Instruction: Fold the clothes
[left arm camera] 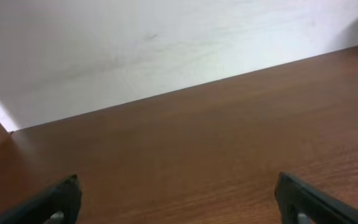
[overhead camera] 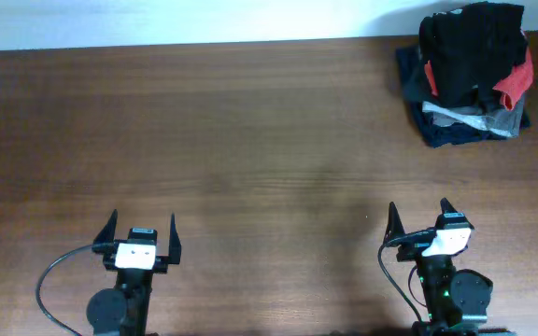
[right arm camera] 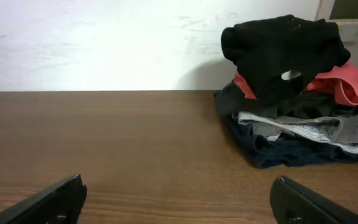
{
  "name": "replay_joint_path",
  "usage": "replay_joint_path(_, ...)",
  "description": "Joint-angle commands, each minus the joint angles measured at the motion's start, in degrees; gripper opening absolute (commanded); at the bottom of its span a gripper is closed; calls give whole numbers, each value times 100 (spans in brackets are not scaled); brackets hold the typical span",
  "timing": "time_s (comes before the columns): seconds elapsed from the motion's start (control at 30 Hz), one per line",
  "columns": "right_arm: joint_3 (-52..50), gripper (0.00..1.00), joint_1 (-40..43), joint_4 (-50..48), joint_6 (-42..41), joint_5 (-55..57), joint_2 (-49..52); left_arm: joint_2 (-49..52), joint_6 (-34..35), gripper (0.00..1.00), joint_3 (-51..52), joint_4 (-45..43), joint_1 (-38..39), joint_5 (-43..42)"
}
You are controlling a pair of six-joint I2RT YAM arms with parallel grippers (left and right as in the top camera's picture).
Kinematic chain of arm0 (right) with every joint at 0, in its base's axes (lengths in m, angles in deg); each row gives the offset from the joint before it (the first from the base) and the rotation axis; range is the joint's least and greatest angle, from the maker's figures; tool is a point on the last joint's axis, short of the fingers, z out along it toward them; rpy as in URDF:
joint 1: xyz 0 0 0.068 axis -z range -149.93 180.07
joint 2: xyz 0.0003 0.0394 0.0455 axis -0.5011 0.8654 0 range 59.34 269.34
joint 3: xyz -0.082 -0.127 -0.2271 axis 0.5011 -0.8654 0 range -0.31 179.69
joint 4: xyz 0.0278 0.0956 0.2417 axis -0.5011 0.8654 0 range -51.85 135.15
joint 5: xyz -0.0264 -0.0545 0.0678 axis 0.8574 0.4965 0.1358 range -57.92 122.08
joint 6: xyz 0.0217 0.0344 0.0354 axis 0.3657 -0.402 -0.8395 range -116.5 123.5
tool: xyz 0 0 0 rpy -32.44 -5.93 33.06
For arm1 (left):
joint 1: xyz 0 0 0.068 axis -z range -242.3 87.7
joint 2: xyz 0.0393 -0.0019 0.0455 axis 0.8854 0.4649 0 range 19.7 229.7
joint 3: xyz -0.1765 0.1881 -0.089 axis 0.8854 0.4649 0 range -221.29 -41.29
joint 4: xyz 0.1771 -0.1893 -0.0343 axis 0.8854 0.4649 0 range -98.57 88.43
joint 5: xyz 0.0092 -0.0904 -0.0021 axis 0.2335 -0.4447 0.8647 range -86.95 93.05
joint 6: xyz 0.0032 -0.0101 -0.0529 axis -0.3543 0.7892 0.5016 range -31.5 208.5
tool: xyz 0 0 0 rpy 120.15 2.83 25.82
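The black shirt lies crumpled atop a garment pile on the tabletop. Well apart from it, the left claw and right claw gape wide, empty.

Black shirt, red shirt

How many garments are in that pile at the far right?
4 visible: black shirt on top, red shirt beneath, grey garment next, navy garment at bottom. More may be hidden.

The left gripper and the right gripper both point forward, jaws spread wide, holding nothing.
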Motion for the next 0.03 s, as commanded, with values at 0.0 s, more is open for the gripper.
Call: replay_joint_path(0.0,-52,99,42,2,-26,50,-59,-61,96,99,33,11,-35,-7)
